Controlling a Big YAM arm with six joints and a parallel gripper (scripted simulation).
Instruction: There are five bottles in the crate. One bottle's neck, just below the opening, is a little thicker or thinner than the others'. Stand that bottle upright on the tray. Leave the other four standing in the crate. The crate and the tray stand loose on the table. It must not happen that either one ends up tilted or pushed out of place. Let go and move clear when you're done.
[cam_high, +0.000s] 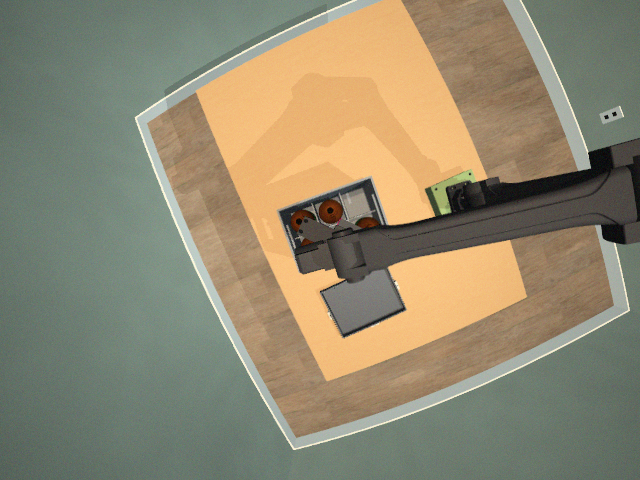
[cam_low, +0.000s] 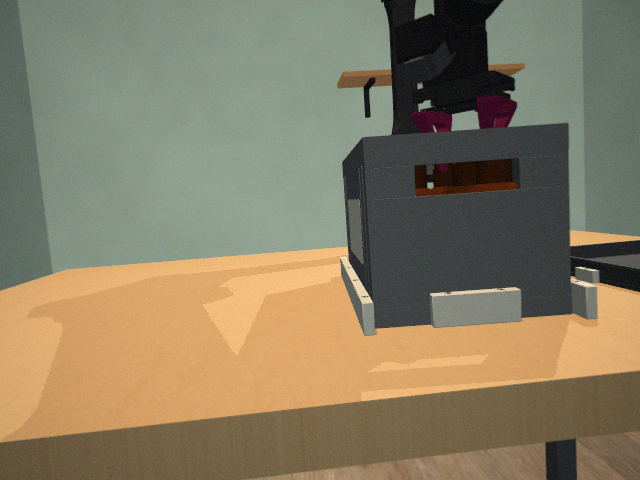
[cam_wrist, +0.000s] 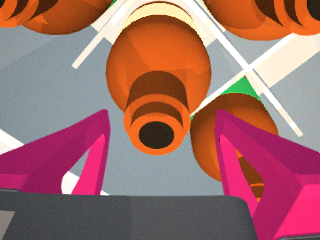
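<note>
The grey crate stands on the table with orange-brown bottles in its compartments. One bottle and another bottle show from above; a third bottle is partly under the arm. My gripper is open, its magenta fingers reaching down into the crate. In the wrist view a cream-labelled bottle has its mouth between the fingertips, with a gap on both sides. A green-labelled bottle is partly behind the right finger. The dark tray holds nothing visible. Neck differences are unclear.
Two more bottles show at the wrist view's top corners. Pale low blocks stand by the crate's foot. White dividers run between compartments. The arm covers the crate's near part. The green base plate is at the table's right edge.
</note>
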